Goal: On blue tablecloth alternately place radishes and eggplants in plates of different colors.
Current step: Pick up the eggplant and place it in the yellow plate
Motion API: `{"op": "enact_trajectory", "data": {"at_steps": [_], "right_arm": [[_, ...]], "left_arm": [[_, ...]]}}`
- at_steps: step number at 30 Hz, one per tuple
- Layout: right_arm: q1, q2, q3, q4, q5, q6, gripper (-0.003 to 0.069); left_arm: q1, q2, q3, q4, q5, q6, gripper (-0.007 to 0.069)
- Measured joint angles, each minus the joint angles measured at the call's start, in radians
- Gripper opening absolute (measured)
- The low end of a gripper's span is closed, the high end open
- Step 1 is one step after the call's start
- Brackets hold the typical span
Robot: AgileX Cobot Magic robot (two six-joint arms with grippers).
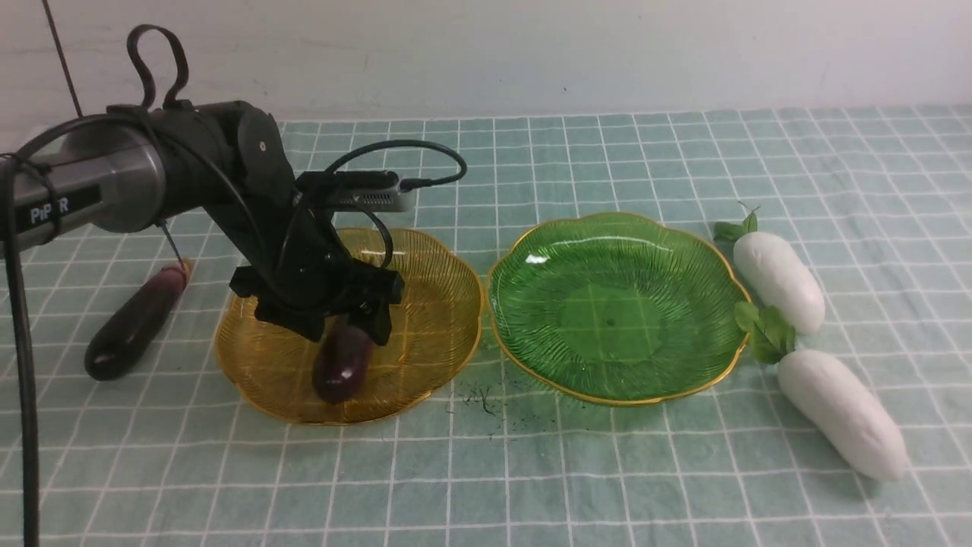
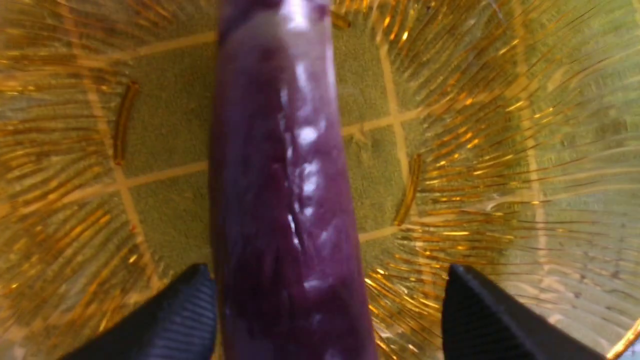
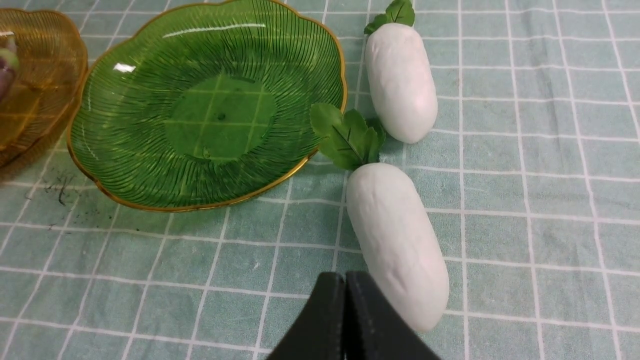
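On the blue tablecloth [image 1: 607, 471] stand an amber plate [image 1: 448, 304] and a green plate [image 1: 615, 304]. One eggplant [image 1: 339, 368] lies in the amber plate. My left gripper [image 1: 345, 328] is low over it, jaws open astride it; in the left wrist view [image 2: 327, 272] the eggplant [image 2: 285, 200] touches one finger with a gap to the other. A second eggplant [image 1: 133, 323] lies on the cloth left of the amber plate. Two radishes [image 1: 778, 279] [image 1: 841, 414] lie right of the empty green plate. My right gripper [image 3: 345, 285] is shut and empty, held high above the table.
Dark crumbs [image 1: 482, 399] lie on the cloth between the plates at the front. The left arm's cable [image 1: 23, 365] hangs at the far left. A white wall bounds the table's far edge. The right wrist view also shows the green plate [image 3: 210, 110] and the farther radish [image 3: 400, 82].
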Motion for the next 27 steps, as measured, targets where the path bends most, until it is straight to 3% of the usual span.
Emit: {"op": "enact_trajectory", "data": {"at_steps": [4, 8, 15, 21, 27], "right_arm": [[0.000, 0.000, 0.000, 0.000, 0.000, 0.000, -0.0015], [0.000, 0.000, 0.000, 0.000, 0.000, 0.000, -0.0015], [0.000, 0.000, 0.000, 0.000, 0.000, 0.000, -0.0015], [0.000, 0.000, 0.000, 0.007, 0.001, -0.002, -0.0015], [0.000, 0.000, 0.000, 0.016, 0.003, -0.003, -0.0015]], "left_arm": [[0.000, 0.000, -0.081, 0.051, 0.085, 0.001, 0.0579], [0.008, -0.001, -0.201, 0.169, 0.216, 0.001, 0.0499], [0.142, -0.006, -0.289, 0.294, 0.314, 0.017, 0.0071], [0.299, 0.025, -0.289, 0.275, 0.329, 0.013, -0.0003], [0.397, 0.090, -0.289, 0.230, 0.329, -0.002, 0.0030]]}}
